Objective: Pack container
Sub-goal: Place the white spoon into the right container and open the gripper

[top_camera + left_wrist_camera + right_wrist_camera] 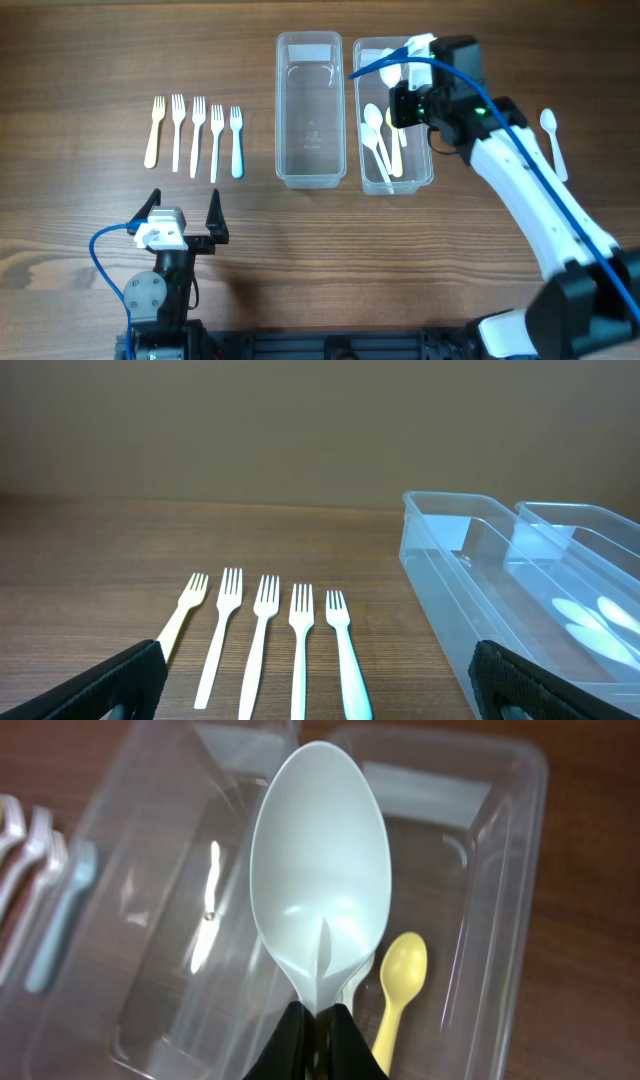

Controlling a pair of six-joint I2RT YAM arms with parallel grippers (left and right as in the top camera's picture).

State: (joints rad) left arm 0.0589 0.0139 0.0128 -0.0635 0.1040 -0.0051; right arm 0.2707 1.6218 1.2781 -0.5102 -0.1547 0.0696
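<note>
I am holding a white spoon in the right gripper. Its fingers are pinching closed on the neck just below the bowl. I am hanging the spoon bowl-up over the right-hand clear container. Several spoons are already lying inside that container: white spoons and a yellow spoon. The left-hand container is sitting empty just beside it.

Five forks are lying in a row on the table, left of the containers and apart from them. One loose spoon is resting on the wood to the right. The left gripper is waiting near the front edge with its jaws spread wide, gripping nothing and facing the forks.

I am judging the packing to be less than half done. The spoon side is nearly finished, with this spoon to release and one more to fetch. The forks are not yet begun.
</note>
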